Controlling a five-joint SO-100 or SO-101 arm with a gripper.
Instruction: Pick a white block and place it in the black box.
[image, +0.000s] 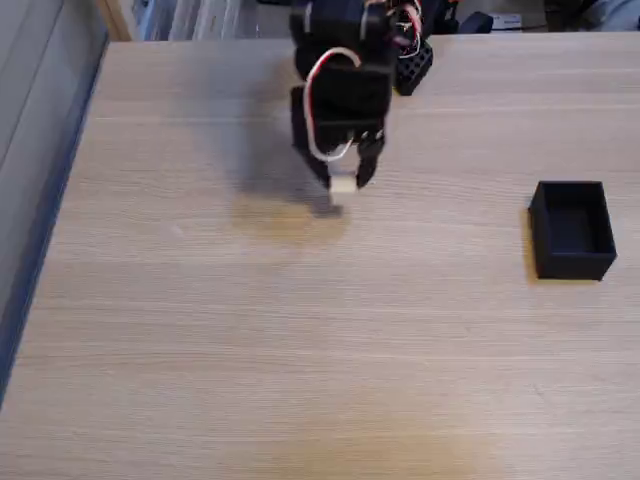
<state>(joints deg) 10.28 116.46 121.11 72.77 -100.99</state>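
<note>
In the fixed view the black gripper (343, 182) with red and white wires hangs over the upper middle of the wooden table. A small white block (343, 184) sits between its fingertips, held a little above the tabletop, with its shadow on the wood just below. The gripper is shut on the block. The black box (572, 229), open-topped and empty, stands on the table far to the right of the gripper, near the right edge.
The light wooden table (300, 350) stretches wide in front of and left of the arm. Its left edge borders a grey floor strip (40, 120). Behind the arm, at the table's far edge, lies some clutter.
</note>
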